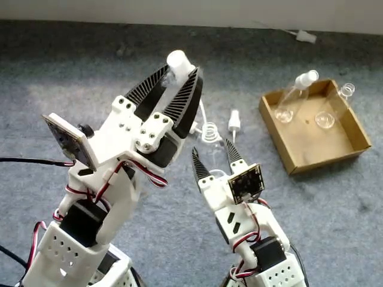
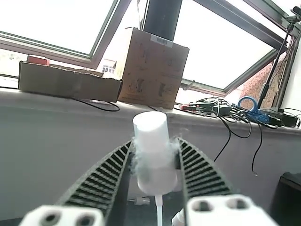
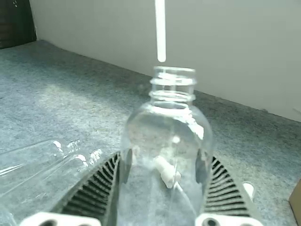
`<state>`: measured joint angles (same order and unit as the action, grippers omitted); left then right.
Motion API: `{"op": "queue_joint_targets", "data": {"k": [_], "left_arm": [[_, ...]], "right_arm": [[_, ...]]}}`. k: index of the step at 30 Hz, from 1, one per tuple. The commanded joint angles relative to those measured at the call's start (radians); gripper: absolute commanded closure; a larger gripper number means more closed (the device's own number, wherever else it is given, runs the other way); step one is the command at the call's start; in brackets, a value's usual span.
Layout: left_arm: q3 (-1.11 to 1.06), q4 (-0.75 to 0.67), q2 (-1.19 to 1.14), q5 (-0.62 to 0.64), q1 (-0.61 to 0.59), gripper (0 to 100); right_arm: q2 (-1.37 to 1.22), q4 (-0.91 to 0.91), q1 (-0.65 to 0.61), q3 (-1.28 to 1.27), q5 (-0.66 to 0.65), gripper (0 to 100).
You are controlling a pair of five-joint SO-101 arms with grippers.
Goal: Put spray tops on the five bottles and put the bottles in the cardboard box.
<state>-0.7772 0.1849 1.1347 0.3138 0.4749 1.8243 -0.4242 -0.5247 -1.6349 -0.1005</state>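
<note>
The left gripper (image 1: 179, 72) is clamped on a white spray top (image 1: 178, 61), which it holds high. The top's dip tube (image 3: 160, 29) hangs just above the open neck of the clear bottle (image 3: 164, 136). We find the right gripper (image 1: 212, 152) closed about that bottle, which is held upright above the grey carpet (image 1: 72, 78). We judge the step in hand to be capping this bottle. The next move calls for lowering the tube straight through the neck and then seating the top, with the bottle held steady. 2 loose spray tops lie near the bottle. Further right, the cardboard box (image 1: 311, 143) holds 2 bottles: the capped bottle (image 1: 296, 95) and the bare-necked bottle (image 1: 335, 107), which appears to us to have no top.
</note>
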Motion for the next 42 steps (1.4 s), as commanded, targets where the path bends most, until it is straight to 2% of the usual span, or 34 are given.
{"op": "queue_joint_targets", "data": {"k": [1,4,6,14,21,29,42], "left_arm": [[-0.03,-0.117,0.018,0.012,0.018,100],[-0.087,-0.25,0.018,0.006,0.016,100],[-0.107,-0.29,0.018,0.006,0.016,100],[-0.101,-0.19,0.021,0.005,0.016,100],[0.005,-0.002,0.019,0.006,0.016,100],[-0.022,0.005,0.018,0.008,0.024,100],[-0.22,0.003,0.016,0.015,0.027,100]], "right_arm": [[0.013,0.03,-0.008,0.008,0.002,85.3],[0.013,0.03,-0.008,0.008,0.002,85.3],[0.013,0.03,-0.007,0.008,0.002,85.3],[0.013,0.03,-0.007,0.008,0.002,85.3],[0.013,0.03,-0.005,0.008,0.002,85.3],[0.013,0.03,-0.005,0.008,0.002,85.3],[0.013,0.03,-0.004,0.008,0.002,85.3]]}}
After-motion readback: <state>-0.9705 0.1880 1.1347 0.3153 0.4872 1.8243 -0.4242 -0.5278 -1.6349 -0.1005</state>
